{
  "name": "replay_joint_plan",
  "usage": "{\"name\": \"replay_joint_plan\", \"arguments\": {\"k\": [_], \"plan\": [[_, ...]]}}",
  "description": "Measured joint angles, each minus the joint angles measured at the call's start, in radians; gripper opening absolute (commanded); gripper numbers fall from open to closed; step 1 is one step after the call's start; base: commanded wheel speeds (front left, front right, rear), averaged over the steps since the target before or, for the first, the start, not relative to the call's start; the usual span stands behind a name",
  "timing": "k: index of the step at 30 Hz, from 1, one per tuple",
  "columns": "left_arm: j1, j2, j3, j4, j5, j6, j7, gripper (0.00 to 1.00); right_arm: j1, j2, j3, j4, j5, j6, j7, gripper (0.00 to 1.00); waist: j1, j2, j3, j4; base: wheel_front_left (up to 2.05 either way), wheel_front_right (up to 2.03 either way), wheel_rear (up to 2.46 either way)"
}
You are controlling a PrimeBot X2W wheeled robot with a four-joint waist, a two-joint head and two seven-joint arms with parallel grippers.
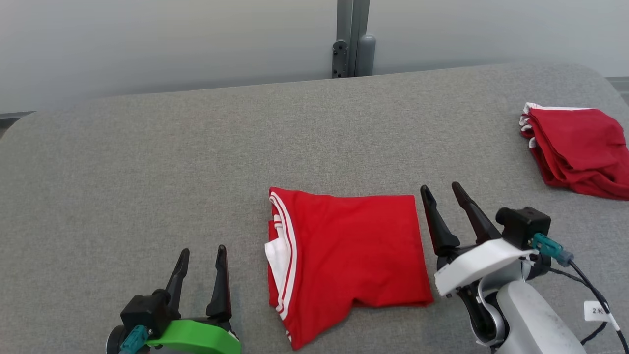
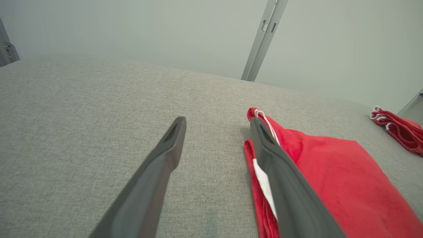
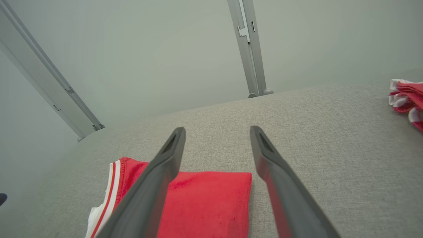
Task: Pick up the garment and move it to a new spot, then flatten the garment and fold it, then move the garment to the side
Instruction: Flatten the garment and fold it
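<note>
Right gripper (image 1: 441,188) is released: fingers spread, nothing between them. It sits just beside the right edge of the garment (image 1: 344,246); I can't tell if it grazes the cloth. Left gripper (image 1: 203,250) is also spread and empty, near the garment's striped collar side with a strip of bare table (image 1: 147,172) between them.

Garment is red and lies folded into a compact rectangle at the middle of the table, close to the near edge. White trim and a white tag (image 1: 275,255) show on its left side.

My read: fold is done, only the move to the side is left. The grippers flank the fold on either side, which suits a two-sided pinch that carries the stack without it opening.

Second red pile (image 1: 580,147) lies at the table's right edge, well apart. That's probably the drop zone, so the carry likely goes right.

Risk: the near-left corner of the fold is ragged and a flap pokes toward the near edge. The layers are loose there, so a one-sided grab could unfold it. Each gripper needs to get under all the layers.
</note>
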Motion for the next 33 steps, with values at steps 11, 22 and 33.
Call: {"name": "replay_joint_plan", "arguments": {"k": [11,22,33], "plan": [[0.000,-0.001,0.000,-0.006,-0.002,0.000,0.000,1.00,0.099,0.043,-0.027,-0.050,-0.086,0.000,0.000,1.00,0.0000,0.0000,-0.002,-0.002,0.00,0.00,0.00],[-0.021,-0.004,-0.011,-0.018,-0.005,0.000,-0.001,1.00,-0.002,0.063,0.160,0.110,-0.115,0.000,-0.008,0.00,0.0000,0.0000,0.025,0.085,0.00,0.00,0.00],[-0.037,-0.007,-0.030,-0.019,-0.017,0.000,-0.001,1.00,-0.266,0.064,0.279,0.457,-0.099,0.000,-0.005,0.00,0.0000,0.0000,0.072,0.236,0.00,0.00,0.00]]}}
